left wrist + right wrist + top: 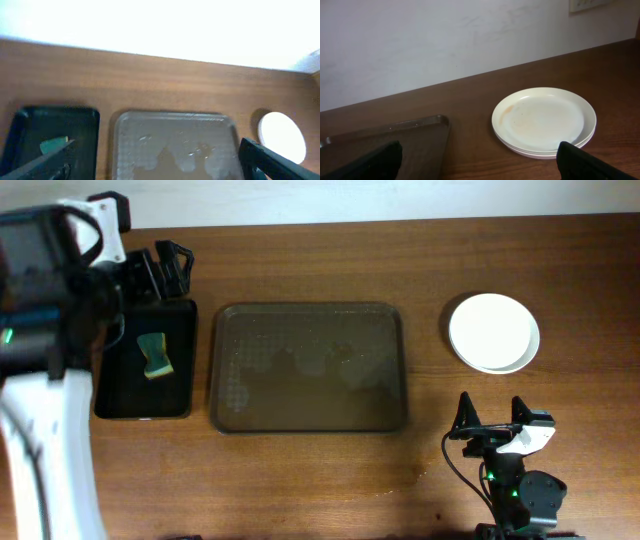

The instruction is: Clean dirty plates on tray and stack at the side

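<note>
The plates (493, 332) sit stacked on the table to the right of the brown tray (308, 368); the top one looks white with a faint smear in the right wrist view (543, 118). The stack also shows in the left wrist view (282, 137). The brown tray holds no plates; wet patches show on it in the left wrist view (175, 145). My left gripper (165, 268) is open and empty above the far end of the black tray. My right gripper (492, 416) is open and empty near the front edge, in front of the plates.
A smaller black tray (146, 360) stands left of the brown tray with a green and yellow sponge (154, 355) on it. A wet patch (410, 478) lies on the table in front of the brown tray's right corner.
</note>
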`<state>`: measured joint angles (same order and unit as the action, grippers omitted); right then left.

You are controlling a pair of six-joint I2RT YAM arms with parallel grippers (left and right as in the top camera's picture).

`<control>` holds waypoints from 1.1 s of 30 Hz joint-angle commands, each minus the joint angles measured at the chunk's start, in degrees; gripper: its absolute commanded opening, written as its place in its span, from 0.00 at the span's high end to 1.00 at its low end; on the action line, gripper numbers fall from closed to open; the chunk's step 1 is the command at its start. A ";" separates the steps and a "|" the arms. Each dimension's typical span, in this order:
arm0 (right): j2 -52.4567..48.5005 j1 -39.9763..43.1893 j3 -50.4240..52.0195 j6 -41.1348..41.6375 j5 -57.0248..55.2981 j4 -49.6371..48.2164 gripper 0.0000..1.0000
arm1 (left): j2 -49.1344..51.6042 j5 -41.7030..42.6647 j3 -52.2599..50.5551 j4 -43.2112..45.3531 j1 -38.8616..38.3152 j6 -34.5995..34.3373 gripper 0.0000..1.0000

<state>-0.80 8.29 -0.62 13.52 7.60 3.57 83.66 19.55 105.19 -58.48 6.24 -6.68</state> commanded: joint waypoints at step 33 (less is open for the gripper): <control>0.61 -0.52 0.31 0.42 -0.33 0.28 0.02 | -83.36 -9.94 -104.67 54.75 0.85 26.93 0.01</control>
<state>-0.58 8.14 -0.62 13.54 7.38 3.53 0.69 9.58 0.86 -3.73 6.83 19.35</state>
